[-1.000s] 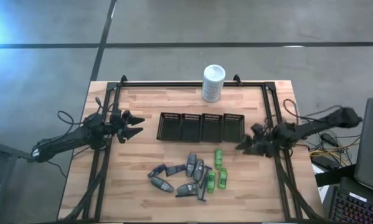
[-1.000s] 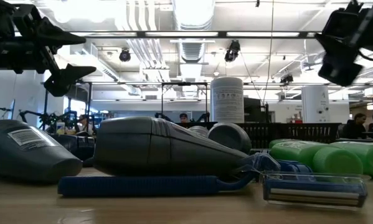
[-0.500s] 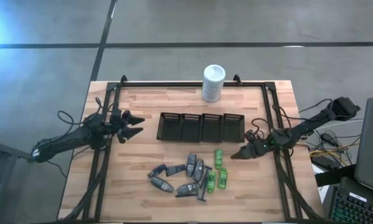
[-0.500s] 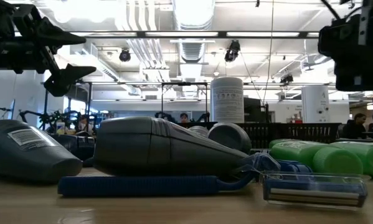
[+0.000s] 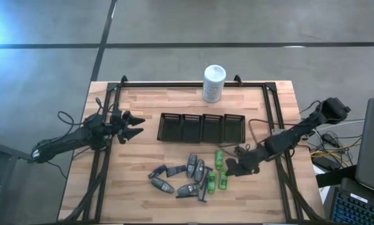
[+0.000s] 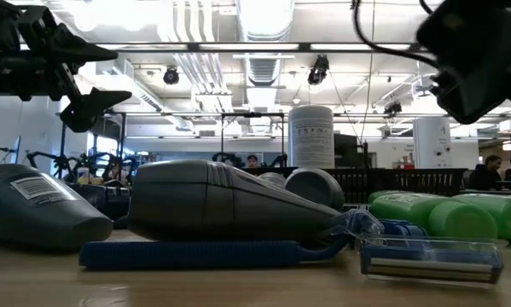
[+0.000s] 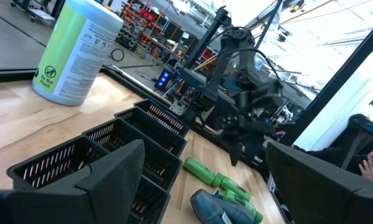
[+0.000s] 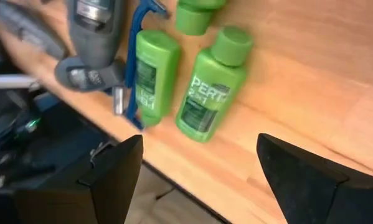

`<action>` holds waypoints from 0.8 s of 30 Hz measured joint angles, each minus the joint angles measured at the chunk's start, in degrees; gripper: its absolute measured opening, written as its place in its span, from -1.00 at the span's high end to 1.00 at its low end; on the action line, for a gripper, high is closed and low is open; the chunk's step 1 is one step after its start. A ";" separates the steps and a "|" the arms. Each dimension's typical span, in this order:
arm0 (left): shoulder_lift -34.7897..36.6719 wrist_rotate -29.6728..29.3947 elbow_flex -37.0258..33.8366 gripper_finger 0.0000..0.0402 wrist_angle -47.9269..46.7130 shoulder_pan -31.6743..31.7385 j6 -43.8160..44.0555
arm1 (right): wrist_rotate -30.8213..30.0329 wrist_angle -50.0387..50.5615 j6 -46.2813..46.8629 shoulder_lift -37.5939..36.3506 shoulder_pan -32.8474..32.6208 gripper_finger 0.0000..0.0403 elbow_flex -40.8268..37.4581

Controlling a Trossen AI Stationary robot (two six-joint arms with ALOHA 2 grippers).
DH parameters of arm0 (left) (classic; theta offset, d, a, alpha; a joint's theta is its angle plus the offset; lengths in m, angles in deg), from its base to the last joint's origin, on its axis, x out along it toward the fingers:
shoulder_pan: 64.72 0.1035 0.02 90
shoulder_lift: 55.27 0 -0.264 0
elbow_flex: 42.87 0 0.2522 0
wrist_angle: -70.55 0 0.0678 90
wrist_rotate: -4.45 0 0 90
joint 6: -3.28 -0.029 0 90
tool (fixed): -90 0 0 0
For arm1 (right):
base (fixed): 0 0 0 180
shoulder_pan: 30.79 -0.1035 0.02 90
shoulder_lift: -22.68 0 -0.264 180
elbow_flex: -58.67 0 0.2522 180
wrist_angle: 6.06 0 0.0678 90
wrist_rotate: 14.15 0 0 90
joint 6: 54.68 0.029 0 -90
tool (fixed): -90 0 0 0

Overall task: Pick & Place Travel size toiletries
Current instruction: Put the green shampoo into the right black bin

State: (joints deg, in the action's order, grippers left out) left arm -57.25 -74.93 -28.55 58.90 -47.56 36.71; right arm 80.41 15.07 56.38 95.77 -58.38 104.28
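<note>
The toiletries lie in a loose cluster on the wooden table near its front middle: grey-silver tubes (image 5: 190, 172), green bottles (image 5: 218, 159) and a thin blue-handled razor (image 8: 133, 68). Two green bottles (image 8: 208, 87) lie side by side on their sides, just ahead of my right gripper (image 8: 200, 144). My right gripper (image 5: 233, 167) is open and empty, hovering just right of the green bottles. My left gripper (image 5: 133, 128) is open and empty, raised over the table's left side, left of the black mesh tray (image 5: 202, 127).
A large white canister (image 5: 213, 83) stands at the far edge behind the tray. Black frame rails (image 5: 108, 125) run along the table's left, right and far sides. Bare wood lies between the tray and the cluster. People and shelving show in the room beyond.
My right gripper has moved from the table's right rail toward the left and the near edge, ending beside the green bottles. The toiletries have not moved.
</note>
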 joint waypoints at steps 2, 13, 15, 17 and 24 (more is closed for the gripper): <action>0.01 0.01 0.00 -0.70 0.00 0.01 0.00 | 0.00 0.57 1.60 4.29 -0.02 -0.56 3.33; 0.02 0.00 0.00 -0.70 0.00 0.00 0.00 | 0.61 13.30 4.84 24.61 -0.02 -0.73 19.71; 0.00 0.00 0.00 -0.70 0.02 0.00 0.00 | 0.63 16.49 4.70 26.10 -0.02 -0.74 22.14; 0.01 0.01 0.00 -0.70 0.02 0.02 0.01 | 0.63 20.20 4.57 27.53 -0.02 -0.75 24.19; 0.01 0.01 0.00 -0.70 0.03 0.01 0.01 | 2.32 23.75 3.08 29.77 0.00 -0.60 25.36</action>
State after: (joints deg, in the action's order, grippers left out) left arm -57.24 -74.92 -28.55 58.93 -47.55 36.72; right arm 82.73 38.82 59.46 125.54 -58.38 129.65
